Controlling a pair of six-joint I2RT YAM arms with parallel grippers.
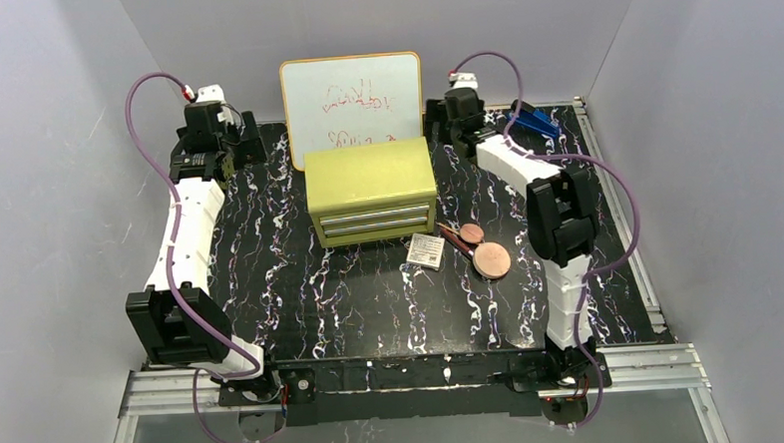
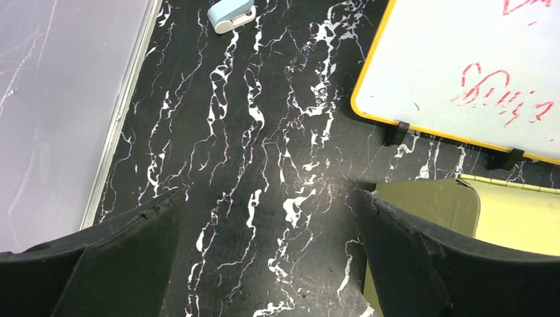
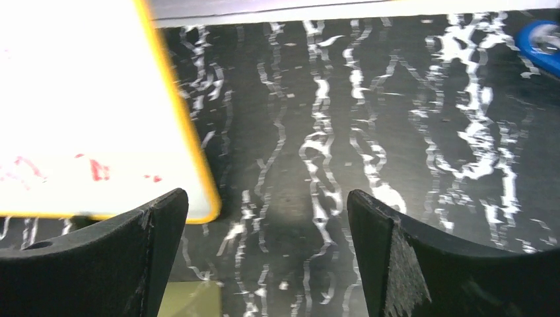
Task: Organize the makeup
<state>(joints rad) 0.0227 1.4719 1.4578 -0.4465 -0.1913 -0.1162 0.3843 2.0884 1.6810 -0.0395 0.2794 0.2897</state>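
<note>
The makeup lies on the black marbled mat [image 1: 372,302], just right of the chest's front. It is a small whitish printed packet [image 1: 426,249], a thin dark-red stick [image 1: 453,239], a small pinkish-tan disc [image 1: 471,233] and a larger disc [image 1: 491,260]. None of it shows in the wrist views. My left gripper [image 1: 245,146] is at the back left, open and empty over bare mat [image 2: 271,264]. My right gripper [image 1: 456,129] is at the back right of the chest, open and empty over bare mat [image 3: 267,257]. Both are far from the makeup.
An olive-green chest [image 1: 372,192] with two shut drawers stands mid-table; its corner shows in the left wrist view [image 2: 508,211]. A yellow-framed whiteboard [image 1: 353,103] leans behind it. A blue stapler-like object [image 1: 533,122] lies at the back right. A small pale-blue item [image 2: 231,14] lies at the back left.
</note>
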